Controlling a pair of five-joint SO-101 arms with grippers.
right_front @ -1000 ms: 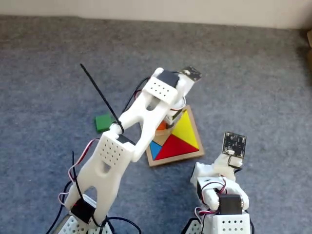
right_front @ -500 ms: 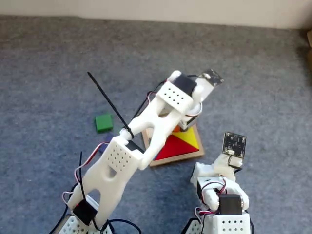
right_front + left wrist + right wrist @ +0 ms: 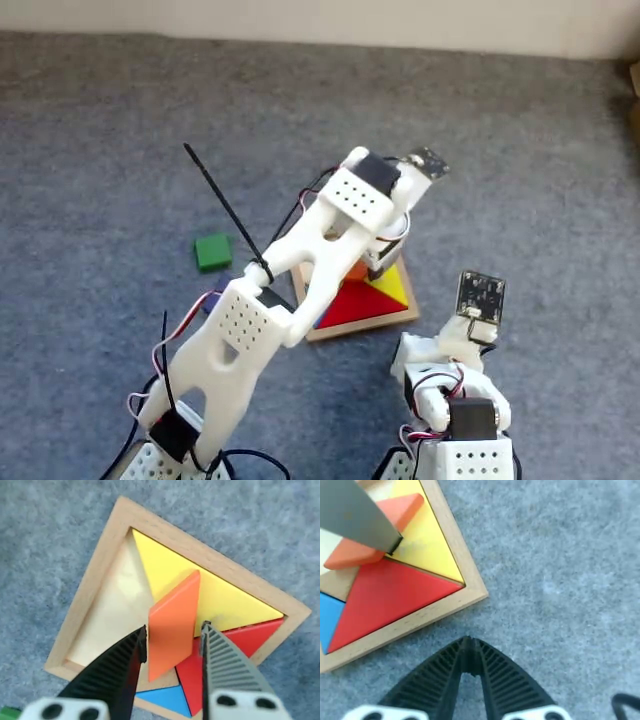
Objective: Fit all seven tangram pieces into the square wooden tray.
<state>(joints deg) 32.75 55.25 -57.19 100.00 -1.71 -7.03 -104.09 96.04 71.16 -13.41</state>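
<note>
Over the tray (image 3: 94, 580), the orange piece (image 3: 172, 615) rests slanted across the yellow triangle (image 3: 165, 565) and the red triangle (image 3: 250, 635). Both of these lie flat inside the rim, with the blue triangle (image 3: 165, 700) beside the red one. The step in hand looks like seating this parallelogram on the bare wood (image 3: 115, 610) next to them.

To do it well, I judge the piece should first come off the two triangles and over the bare wood. It should then be turned until its edges line up with a neighbour or the rim, levelled, and lowered flat before release. Left as it stands, it would likely stay propped on the triangles.

The left fingers (image 3: 122, 665) are parted wider than the piece, one beside each long edge, and no longer grip it. The right fingers (image 3: 445, 675) are pressed together on nothing, over the tabletop (image 3: 560, 555) just off the tray's corner. A green square (image 3: 212, 251) lies on the tabletop apart from the tray, not yet placed.
</note>
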